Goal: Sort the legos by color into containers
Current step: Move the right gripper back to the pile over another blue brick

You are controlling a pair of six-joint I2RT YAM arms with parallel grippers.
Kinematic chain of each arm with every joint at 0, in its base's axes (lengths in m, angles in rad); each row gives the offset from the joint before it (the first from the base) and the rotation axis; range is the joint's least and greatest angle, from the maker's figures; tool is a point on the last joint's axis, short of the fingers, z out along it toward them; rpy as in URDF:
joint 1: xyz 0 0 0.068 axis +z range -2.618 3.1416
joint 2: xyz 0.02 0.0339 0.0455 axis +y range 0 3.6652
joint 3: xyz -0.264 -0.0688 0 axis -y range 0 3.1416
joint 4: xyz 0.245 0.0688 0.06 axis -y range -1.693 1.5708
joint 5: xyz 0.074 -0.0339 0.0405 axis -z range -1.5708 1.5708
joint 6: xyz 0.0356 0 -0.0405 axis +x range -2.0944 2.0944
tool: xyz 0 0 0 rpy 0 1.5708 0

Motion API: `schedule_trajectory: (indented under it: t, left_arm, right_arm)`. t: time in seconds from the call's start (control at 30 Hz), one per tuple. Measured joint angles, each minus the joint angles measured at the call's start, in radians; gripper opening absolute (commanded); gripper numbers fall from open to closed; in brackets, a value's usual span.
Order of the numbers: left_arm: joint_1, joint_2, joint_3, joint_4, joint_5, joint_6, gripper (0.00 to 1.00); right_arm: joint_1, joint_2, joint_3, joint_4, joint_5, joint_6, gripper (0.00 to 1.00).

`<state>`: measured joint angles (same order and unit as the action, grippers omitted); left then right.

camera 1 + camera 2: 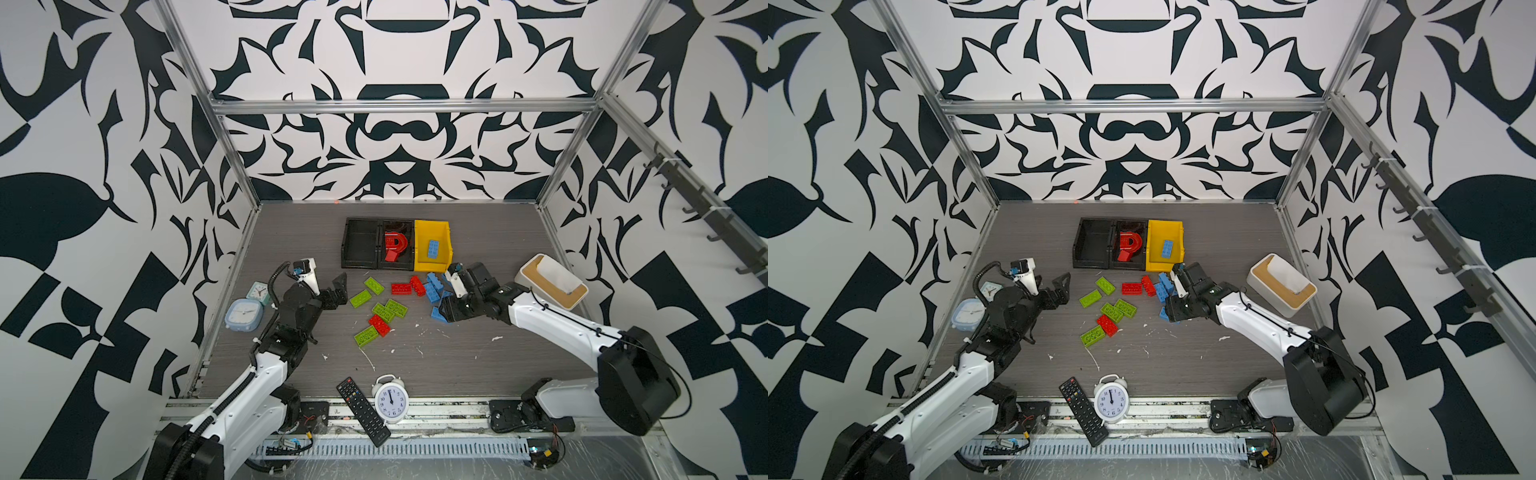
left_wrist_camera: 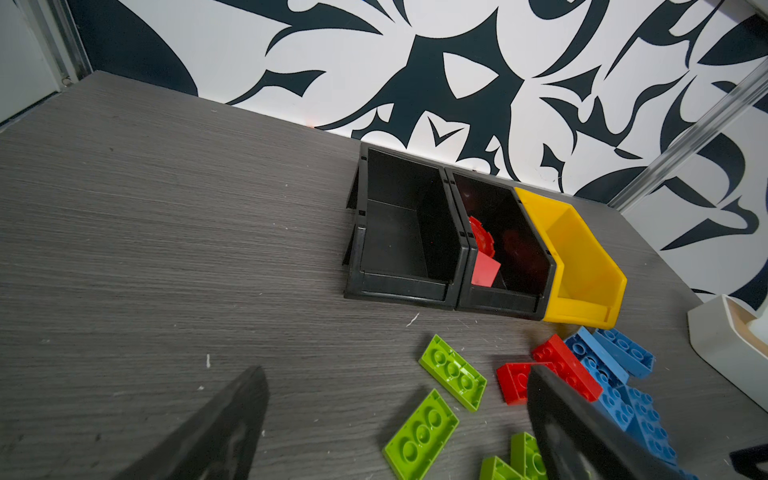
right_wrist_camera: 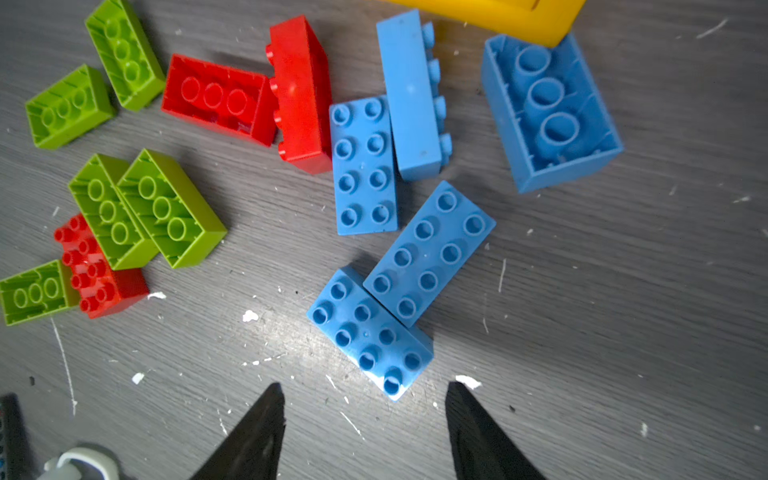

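Loose legos lie mid-table: several lime green ones point(image 1: 360, 298), red ones point(image 1: 400, 288) and a blue cluster point(image 3: 365, 166). Behind them stand the containers. One black bin point(image 1: 360, 247) is empty, and the joined black bin point(image 1: 395, 266) holds a red arch piece point(image 1: 392, 245). The yellow bin point(image 1: 422, 232) holds one blue brick point(image 1: 433, 249). My right gripper point(image 3: 365, 385) is open just short of the nearest blue brick point(image 3: 370, 332); in both top views it point(image 1: 444, 308) hovers over that cluster. My left gripper point(image 2: 395, 372) is wide open and empty, left of the green bricks point(image 1: 1090, 298).
A white box with a tan rim point(image 1: 550, 280) sits at the right. Two small clocks point(image 1: 244, 314) stand beside the left arm. A white alarm clock point(image 1: 390, 399) and a black remote point(image 1: 363, 411) lie at the front edge. White flecks dot the grey tabletop.
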<state>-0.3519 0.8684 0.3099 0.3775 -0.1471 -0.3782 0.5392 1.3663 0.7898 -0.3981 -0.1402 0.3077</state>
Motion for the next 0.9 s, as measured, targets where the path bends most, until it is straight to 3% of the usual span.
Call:
schedule_trajectory:
  t: [0.9]
  left_arm:
    - [0.0,0.003,0.0,0.0,0.01,-0.008,1.0]
  right_arm:
    - [-0.008,0.123,-0.016,0.126,-0.027,-0.003,0.66]
